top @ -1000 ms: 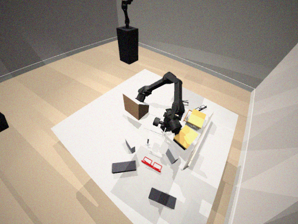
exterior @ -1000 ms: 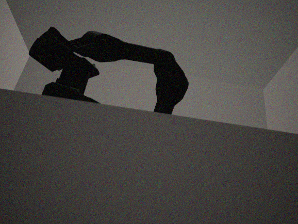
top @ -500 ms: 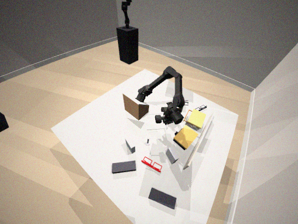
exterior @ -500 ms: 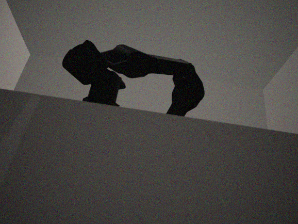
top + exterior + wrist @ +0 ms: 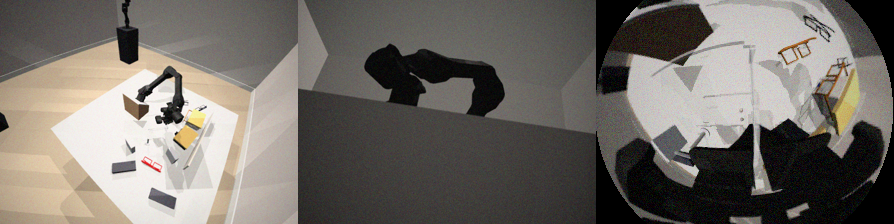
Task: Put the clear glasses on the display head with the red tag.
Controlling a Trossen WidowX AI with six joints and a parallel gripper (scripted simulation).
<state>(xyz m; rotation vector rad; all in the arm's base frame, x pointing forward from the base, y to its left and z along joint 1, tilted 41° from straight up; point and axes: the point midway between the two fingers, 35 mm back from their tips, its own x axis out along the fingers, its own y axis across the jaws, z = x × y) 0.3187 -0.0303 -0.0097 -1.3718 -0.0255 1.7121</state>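
My gripper [image 5: 160, 120] [image 5: 753, 127] hangs low over the middle of the white mat [image 5: 98, 124], shut on the clear glasses [image 5: 157, 129] [image 5: 756, 110]. The glasses show only as thin pale lines below the fingers. Two yellow blocks [image 5: 197, 118] [image 5: 186, 137] [image 5: 841, 99] stand just right of the gripper. I cannot make out a red tag or a nose and ears on them. In the exterior view the arm [image 5: 452, 69] is a dark outline above a grey wall, and the fingers are hidden.
A brown box [image 5: 135, 107] stands by the arm's base. Orange glasses [image 5: 187, 116] [image 5: 796, 51], black glasses [image 5: 201, 107] [image 5: 818, 26] and red glasses [image 5: 152, 163] lie on the mat. Two grey wedges [image 5: 130, 147] [image 5: 171, 156], two dark flat cases [image 5: 123, 166] [image 5: 162, 198] and a long pale board [image 5: 198, 144] are nearby.
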